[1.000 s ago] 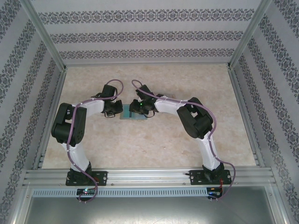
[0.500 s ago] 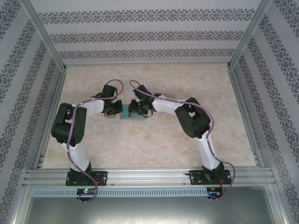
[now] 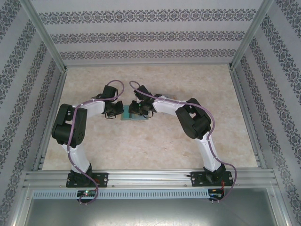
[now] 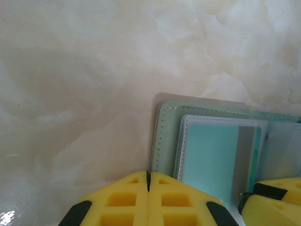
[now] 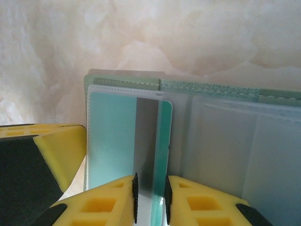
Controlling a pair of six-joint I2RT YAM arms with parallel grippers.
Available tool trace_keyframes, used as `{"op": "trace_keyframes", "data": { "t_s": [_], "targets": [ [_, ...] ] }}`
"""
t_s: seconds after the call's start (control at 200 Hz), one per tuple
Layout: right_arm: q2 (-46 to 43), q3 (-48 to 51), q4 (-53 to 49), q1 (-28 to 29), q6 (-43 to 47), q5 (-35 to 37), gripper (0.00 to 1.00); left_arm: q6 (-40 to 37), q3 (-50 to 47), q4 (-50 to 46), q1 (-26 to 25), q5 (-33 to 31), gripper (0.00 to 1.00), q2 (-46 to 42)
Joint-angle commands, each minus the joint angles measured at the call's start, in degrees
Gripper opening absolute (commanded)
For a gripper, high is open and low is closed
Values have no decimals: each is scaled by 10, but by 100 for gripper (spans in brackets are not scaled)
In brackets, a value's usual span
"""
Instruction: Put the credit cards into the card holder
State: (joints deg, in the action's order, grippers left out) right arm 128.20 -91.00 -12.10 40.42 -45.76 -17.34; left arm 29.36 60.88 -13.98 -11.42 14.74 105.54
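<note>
Card holder [image 3: 127,116] lies open on the marbled tabletop [image 3: 155,141], midway between the 2 arms, with its clear sleeves [image 5: 225,141] facing up. The right gripper [image 5: 150,200] is part open around the near edge of a teal credit card [image 5: 110,136] with a grey stripe. The card's far end lies within the stitched end sleeve, on the side nearest the left gripper [image 4: 148,190]. That gripper's yellow pads are pressed flat together at the holder's outer edge; whether they pinch the cover I cannot tell. The 2 grippers stand just beside each other.
</note>
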Motion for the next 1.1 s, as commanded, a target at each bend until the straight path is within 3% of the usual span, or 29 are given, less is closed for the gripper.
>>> {"op": "trace_keyframes", "data": {
  "t_s": [0.0,0.375,0.57,1.094],
  "targets": [
    [-29,0,-21,11,31,26,25,-6,2,-40,9,6,7,-4],
    [-98,57,-33,-5,60,61,27,-3,9,-51,10,-1,8,-29],
    [-103,110,-5,-27,58,46,28,5,1,-43,10,13,9,-34],
    [-102,107,-34,-19,87,99,29,-5,7,-55,10,5,10,-37]
  ]
}}
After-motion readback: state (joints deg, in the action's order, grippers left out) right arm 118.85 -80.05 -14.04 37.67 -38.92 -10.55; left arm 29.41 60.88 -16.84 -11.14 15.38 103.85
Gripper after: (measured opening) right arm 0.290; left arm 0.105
